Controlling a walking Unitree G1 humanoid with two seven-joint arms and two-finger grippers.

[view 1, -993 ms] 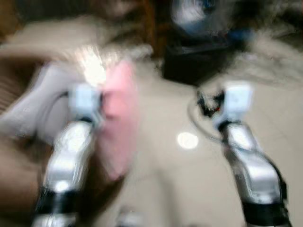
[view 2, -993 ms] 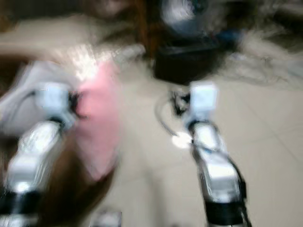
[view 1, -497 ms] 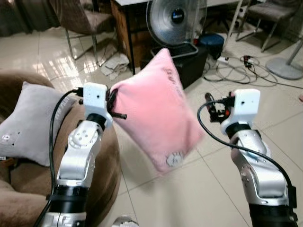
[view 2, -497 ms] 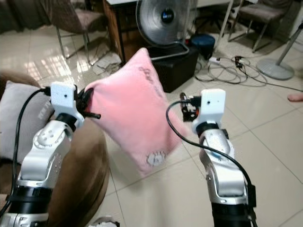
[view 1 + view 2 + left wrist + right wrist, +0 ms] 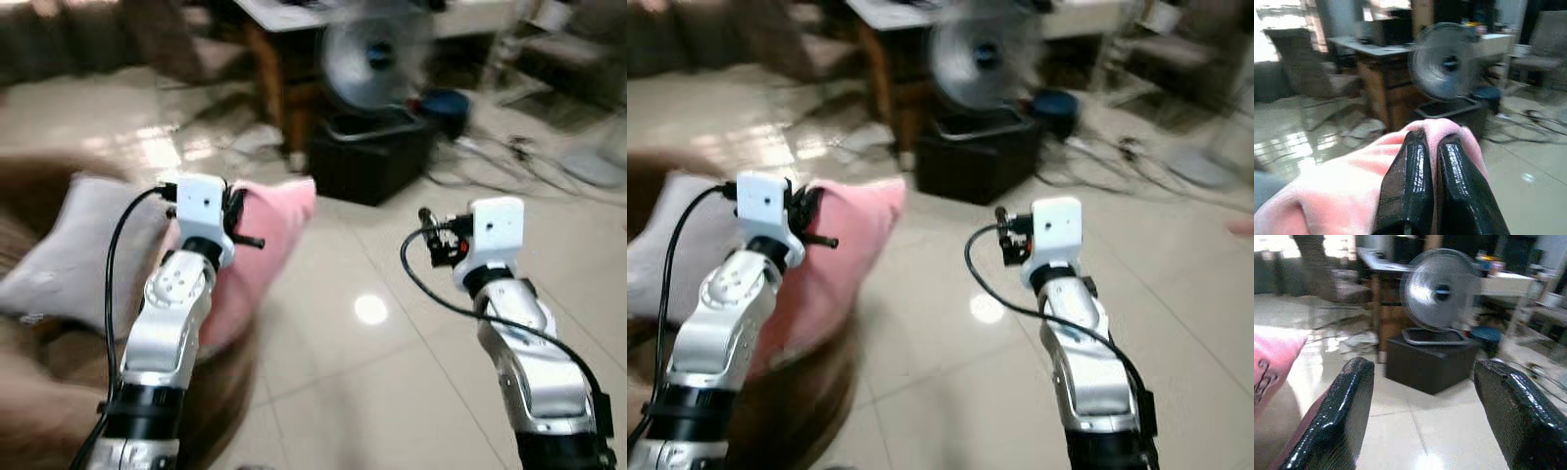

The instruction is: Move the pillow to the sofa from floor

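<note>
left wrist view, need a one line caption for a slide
Left gripper pinching a corner of the pink pillow, with a fan and wooden desk blurred behind.

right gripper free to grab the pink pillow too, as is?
Probably yes. The right gripper is open and empty, with only bare floor between it and the pillow, which the left gripper pinches over the sofa.

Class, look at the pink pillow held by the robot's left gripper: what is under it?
The pink pillow, pinched by the left gripper, hangs over the brown sofa's edge beside a grey cushion. The pillow and the arm cover the sofa directly beneath.
</note>
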